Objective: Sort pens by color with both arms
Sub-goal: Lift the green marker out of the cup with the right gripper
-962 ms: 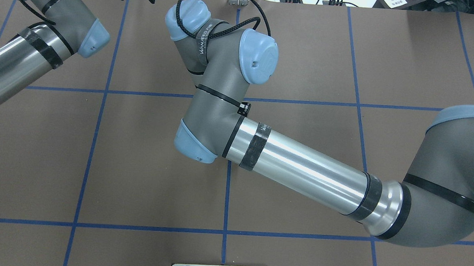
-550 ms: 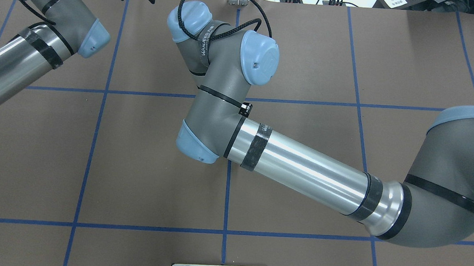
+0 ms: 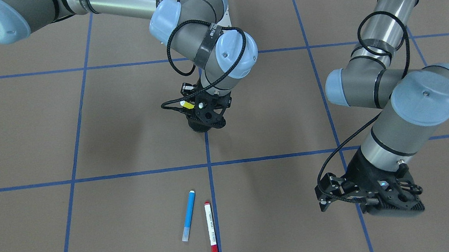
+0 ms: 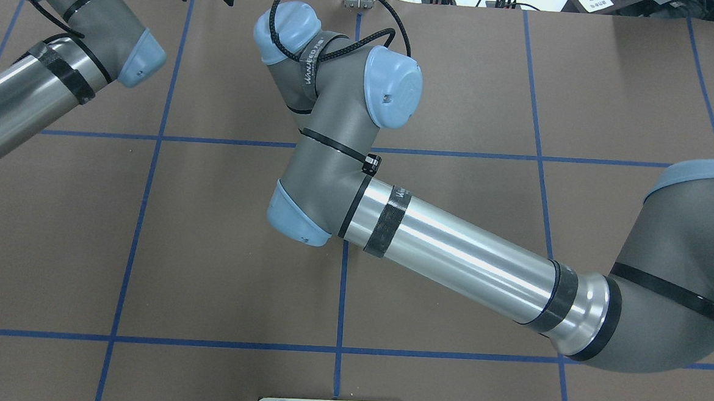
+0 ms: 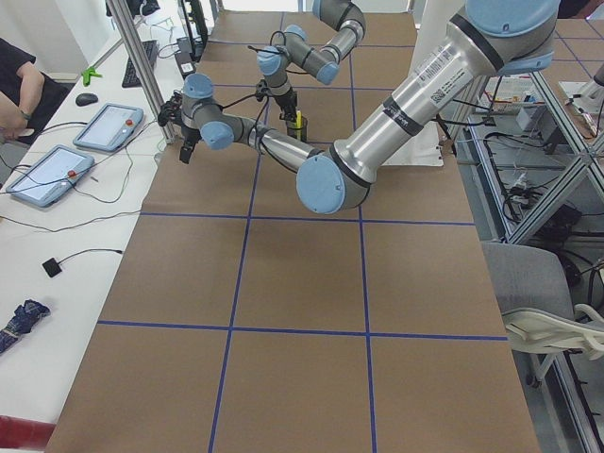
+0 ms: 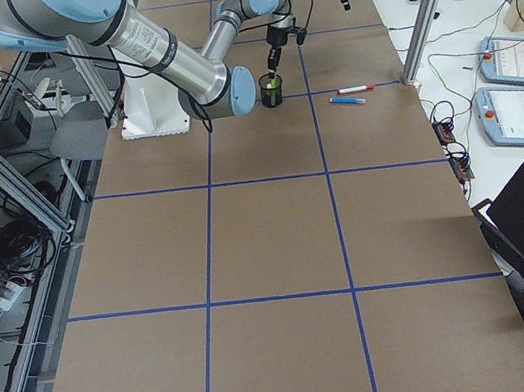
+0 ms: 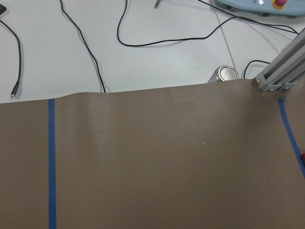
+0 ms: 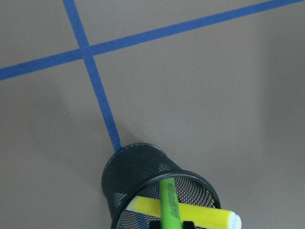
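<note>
My right tool (image 8: pixel 172 224) pinches the light green pen (image 8: pixel 167 202) inside the black mesh cup (image 8: pixel 138 167), where the yellow pen (image 8: pixel 190 212) leans. My left tool (image 3: pixel 371 200) hangs spread above the surface (image 3: pixel 86 126); the blue pen (image 3: pixel 188 215) and red-ended pen (image 3: pixel 211 234) lie side by side there.

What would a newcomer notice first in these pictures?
The right gripper hangs over a black mesh cup that stands on a blue tape line, with a yellow pen and a green pen in it. Nearer the operators' side, a blue pen and a red-ended pen lie side by side on the brown table.
</note>
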Robot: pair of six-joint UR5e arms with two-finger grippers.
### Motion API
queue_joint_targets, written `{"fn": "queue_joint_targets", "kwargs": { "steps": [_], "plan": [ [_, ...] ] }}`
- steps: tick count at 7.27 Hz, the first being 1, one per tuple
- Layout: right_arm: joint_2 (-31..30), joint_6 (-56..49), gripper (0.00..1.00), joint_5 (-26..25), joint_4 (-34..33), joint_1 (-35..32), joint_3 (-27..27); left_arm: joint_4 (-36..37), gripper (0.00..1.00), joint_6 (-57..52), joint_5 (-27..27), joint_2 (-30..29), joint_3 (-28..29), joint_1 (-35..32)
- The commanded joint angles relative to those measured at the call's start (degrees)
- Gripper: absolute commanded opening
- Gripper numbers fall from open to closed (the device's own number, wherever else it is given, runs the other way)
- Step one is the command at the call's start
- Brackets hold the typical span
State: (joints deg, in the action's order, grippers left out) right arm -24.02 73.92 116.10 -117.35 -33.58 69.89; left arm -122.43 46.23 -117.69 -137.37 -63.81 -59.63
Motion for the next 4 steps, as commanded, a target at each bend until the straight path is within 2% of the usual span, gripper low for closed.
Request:
{"fn": "queue_joint_targets", "kwargs": {
  "steps": [1,3,4],
  "plan": [
    [0.12,0.34,0.0,0.44,-1.81,-1.83,4.0,0.0,1.0,0.0,0.0,0.0,0.0,-0.05],
    [-0.23,0.43,0.0,-0.43,-5.59,-3.5,12.42,0.0,1.0,0.09,-0.09,0.0,0.0,-0.05],
    [-0.58,0.52,0.0,-1.39,-6.57,-4.99,18.56,0.0,1.0,0.0,-0.09,0.0,-0.08,-0.05]
  ]
}}
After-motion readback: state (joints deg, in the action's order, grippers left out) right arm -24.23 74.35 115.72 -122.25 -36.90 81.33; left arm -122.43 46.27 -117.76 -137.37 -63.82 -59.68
